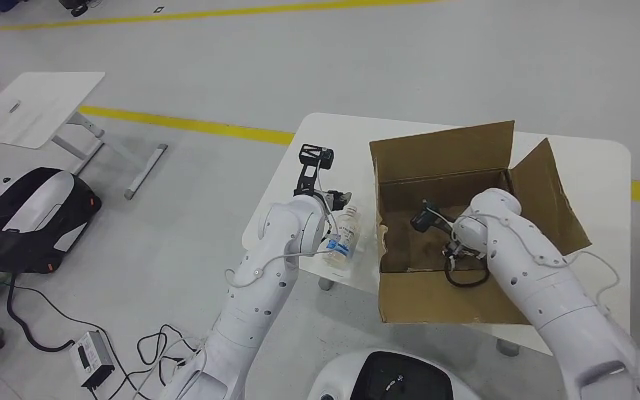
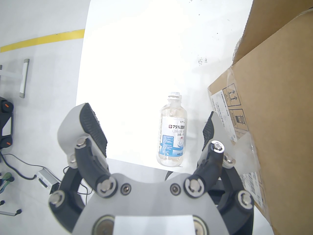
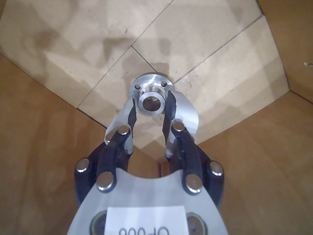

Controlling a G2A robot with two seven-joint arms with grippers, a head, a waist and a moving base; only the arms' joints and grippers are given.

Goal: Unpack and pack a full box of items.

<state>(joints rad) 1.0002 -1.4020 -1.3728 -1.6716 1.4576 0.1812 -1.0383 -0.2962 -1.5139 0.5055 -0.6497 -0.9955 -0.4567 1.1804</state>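
Note:
An open cardboard box (image 1: 455,165) stands on the white table (image 1: 320,135). My right gripper (image 3: 150,113) is down inside the box (image 3: 73,37), part open around a round metal flange part (image 3: 150,93) that rests on the box floor; its pads are on both sides of the hub, not yet pressing on it. In the top view this gripper (image 1: 428,220) sits near the box's middle. A clear bottle (image 2: 172,133) with a blue and white label lies on the table beside the box (image 2: 269,103), near the front edge. My left gripper (image 2: 156,123) hangs open above the bottle (image 1: 343,240), apart from it.
The box flaps (image 1: 550,190) stand open toward the right. The bare white table top (image 2: 146,50) stretches beyond the bottle. On the floor to the left are a small white table (image 1: 45,105), a dark machine (image 1: 40,215) and cables (image 1: 100,350).

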